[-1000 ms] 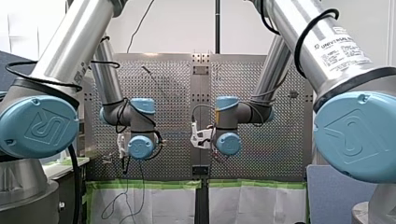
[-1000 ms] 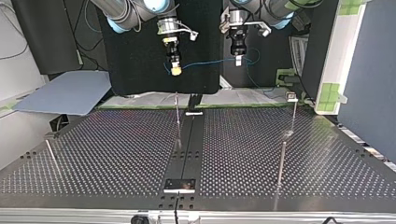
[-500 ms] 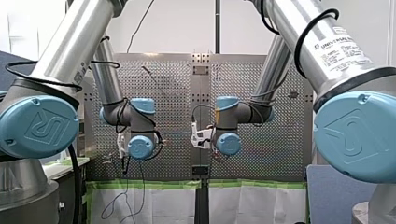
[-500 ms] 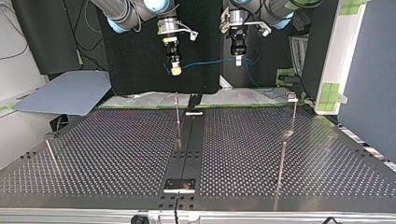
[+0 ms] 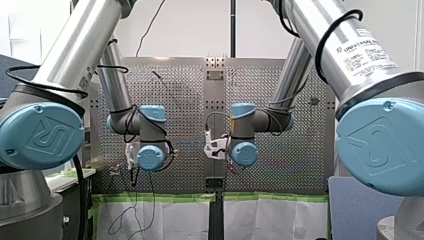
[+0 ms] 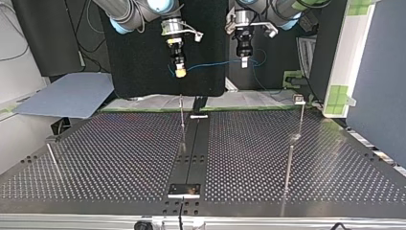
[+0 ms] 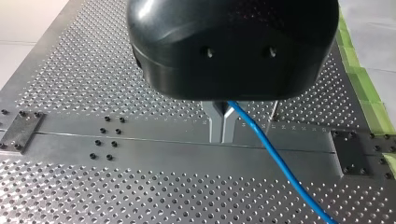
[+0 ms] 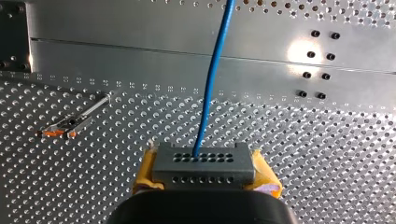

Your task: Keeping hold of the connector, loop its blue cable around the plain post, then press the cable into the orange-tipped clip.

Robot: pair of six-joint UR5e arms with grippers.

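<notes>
My right gripper [image 8: 204,173], with yellow pads, is shut on a grey multi-hole connector [image 8: 204,161]. A blue cable [image 8: 212,79] leaves the connector's face and runs ahead over the perforated table. My left gripper [image 7: 222,136] has its metal fingers shut on the same blue cable [image 7: 275,158], which trails away past them. In the top view both grippers hang high above the table's far edge, my right gripper [image 6: 180,72] at the left and my left gripper [image 6: 244,61] at the right, with the cable [image 6: 210,63] strung between them. An orange-tipped clip [image 8: 63,127] stands beside my right gripper.
A thin post [image 6: 182,120] rises near the dark centre rail [image 6: 194,148]. Further posts stand at the top view's right [image 6: 288,167] [image 6: 301,112] and left [image 6: 52,160]. Green tape [image 6: 337,96] marks the far right edge. A grey board [image 6: 67,98] lies beyond the far left corner.
</notes>
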